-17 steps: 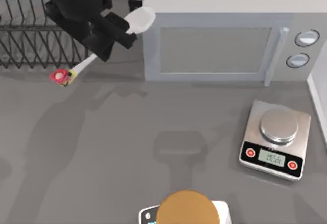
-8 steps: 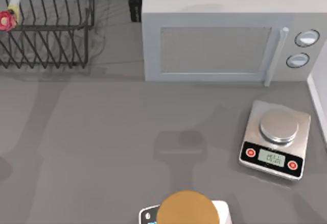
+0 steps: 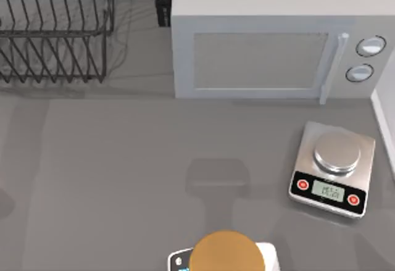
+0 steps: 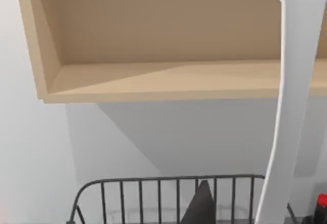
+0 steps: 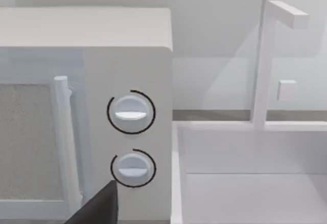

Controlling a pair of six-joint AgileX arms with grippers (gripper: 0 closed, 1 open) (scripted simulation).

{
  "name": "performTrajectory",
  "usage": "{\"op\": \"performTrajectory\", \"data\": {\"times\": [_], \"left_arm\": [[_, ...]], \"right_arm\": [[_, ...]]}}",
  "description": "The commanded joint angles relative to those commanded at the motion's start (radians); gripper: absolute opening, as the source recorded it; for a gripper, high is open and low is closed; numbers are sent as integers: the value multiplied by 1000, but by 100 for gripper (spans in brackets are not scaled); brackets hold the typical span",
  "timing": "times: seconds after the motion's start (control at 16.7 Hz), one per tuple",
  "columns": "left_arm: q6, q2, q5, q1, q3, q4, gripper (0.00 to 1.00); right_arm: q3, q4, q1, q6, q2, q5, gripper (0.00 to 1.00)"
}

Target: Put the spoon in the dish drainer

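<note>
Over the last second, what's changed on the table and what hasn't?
The left arm carried the spoon from beside the microwave leftward over the dish drainer and out of the top view's frame. The left wrist view has the spoon's white handle above the rack. Microwave, scale and bottle stayed put.

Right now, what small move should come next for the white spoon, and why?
Probably lower the left arm gently: its wrist view shows the white slim-handled spoon hanging in front of the top rim of the dark wire dish drainer, not yet between the tines.
</note>
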State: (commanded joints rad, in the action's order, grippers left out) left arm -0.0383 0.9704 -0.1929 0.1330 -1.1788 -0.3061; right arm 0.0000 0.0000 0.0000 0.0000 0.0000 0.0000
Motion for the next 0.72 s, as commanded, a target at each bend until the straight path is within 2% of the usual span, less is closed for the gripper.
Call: {"op": "performTrajectory", "data": {"times": [0.24,0.54,0.72], "left_arm": [[26,-80,-14,48,65,80,0],[23,-75,-13,44,61,80,0],[23,-10,-10,35,63,146,0]], "right_arm": [[0,0,0,0,0,0,100],[0,0,0,0,0,0,100],[0,0,0,0,0,0,100]]}}
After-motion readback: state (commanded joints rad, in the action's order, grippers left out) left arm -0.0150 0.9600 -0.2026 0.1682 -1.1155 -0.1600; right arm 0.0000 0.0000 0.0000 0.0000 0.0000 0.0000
